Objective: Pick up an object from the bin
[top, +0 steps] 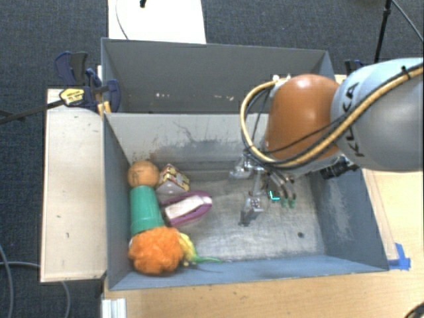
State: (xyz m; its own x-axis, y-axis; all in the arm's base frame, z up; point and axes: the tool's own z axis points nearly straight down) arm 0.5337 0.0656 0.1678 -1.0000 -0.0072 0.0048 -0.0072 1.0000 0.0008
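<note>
Closest to the camera, against the near wall of the bin (252, 265), a fluffy orange ball (155, 250) sat in the corner at the view's left, with a bit of yellow and a thin green stalk poking out toward the middle. Just behind it stood a green cup (144, 208), touching the ball, and beside the cup lay a purple and white piece (189, 209), an oblong thing with its long axis running across the bin, its far end tipped slightly toward the back wall. Level with that piece but apart from it, over the bare grey floor near the bin's middle, hung the tool (250, 214), pointing down with nothing under it; whether it was released or clenched could not be told, and nothing could be seen held in it. The purple and white piece looked like the nearest thing to pick, lying to the view's left of the tool with its rounded end facing it, so the coming move would probably be a sideways shift that way and a grip across its short width. Farther back, a tan ball (143, 174) rested at the cup's top, with a small patterned box (172, 175) just beside it. Beyond rose the arm's orange cover (301, 114).
</note>
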